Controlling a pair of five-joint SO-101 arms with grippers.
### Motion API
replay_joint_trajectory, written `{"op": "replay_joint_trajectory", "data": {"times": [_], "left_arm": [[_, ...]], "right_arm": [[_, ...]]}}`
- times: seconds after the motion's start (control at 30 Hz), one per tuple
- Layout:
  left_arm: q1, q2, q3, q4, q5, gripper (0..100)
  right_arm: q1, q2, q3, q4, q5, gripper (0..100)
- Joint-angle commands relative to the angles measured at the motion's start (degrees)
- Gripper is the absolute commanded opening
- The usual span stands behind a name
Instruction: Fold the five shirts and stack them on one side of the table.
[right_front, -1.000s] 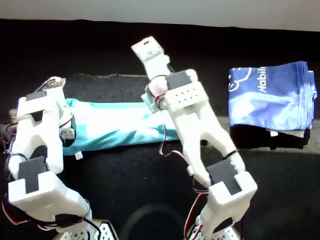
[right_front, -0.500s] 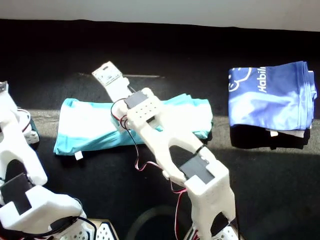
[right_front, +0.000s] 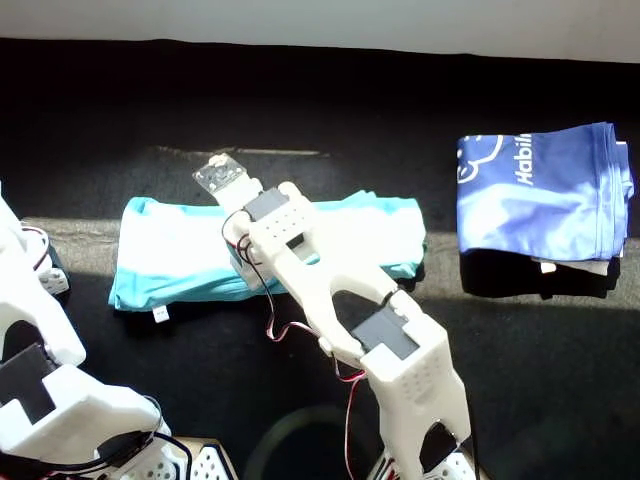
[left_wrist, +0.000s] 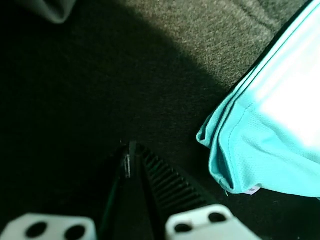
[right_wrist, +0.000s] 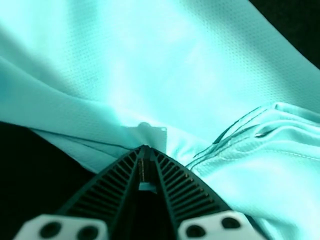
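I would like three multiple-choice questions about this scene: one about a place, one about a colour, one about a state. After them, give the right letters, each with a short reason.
1. The right gripper is above:
A. the blue shirt
B. the teal shirt
C. bare table

2. The top shirt of the stack is:
A. blue
B. red
C. teal

3. The left gripper is:
A. wide open
B. shut on the teal shirt
C. shut, holding nothing

Answers:
1 B: its wrist view shows teal cloth under its tips.
2 A: blue cloth lies over a black shirt.
3 C: its jaws meet above the dark table, beside the teal shirt's end.
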Motion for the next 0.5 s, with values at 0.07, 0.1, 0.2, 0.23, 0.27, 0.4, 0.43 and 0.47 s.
{"op": "replay_joint_trajectory", "data": {"times": [0.07, 0.1, 0.2, 0.23, 0.27, 0.4, 0.43, 0.47], "left_arm": [[4.1, -0.2, -2.2, -0.8, 0.0, 1], [4.8, -0.2, -2.2, -0.8, 0.2, 1], [8.1, -0.2, -2.2, -2.1, 0.4, 2], [9.2, -0.2, -2.2, -3.0, 0.4, 4], [10.4, -0.2, -2.2, -3.9, 0.4, 7], [14.1, -0.1, -2.8, -5.1, 1.8, 20], [14.5, -0.1, -3.0, -5.2, 1.8, 22], [14.6, 0.0, -3.4, -5.3, 1.9, 23]], "right_arm": [[-0.2, -5.8, -2.4, 1.0, -0.2, 0.9], [-0.1, -6.5, -3.5, 1.4, -0.2, 0.9], [1.1, -10.9, -8.2, 2.9, -0.2, 0.9], [2.0, -12.6, -9.8, 3.6, -0.2, 1.2], [3.0, -14.3, -11.6, 4.5, -0.1, 1.3], [10.5, -18.9, -15.3, 12.5, 6.9, 10.2], [12.6, -19.7, -15.9, 15.2, 8.4, 13.3], [14.5, -20.8, -16.7, 18.0, 9.8, 15.9]]}}
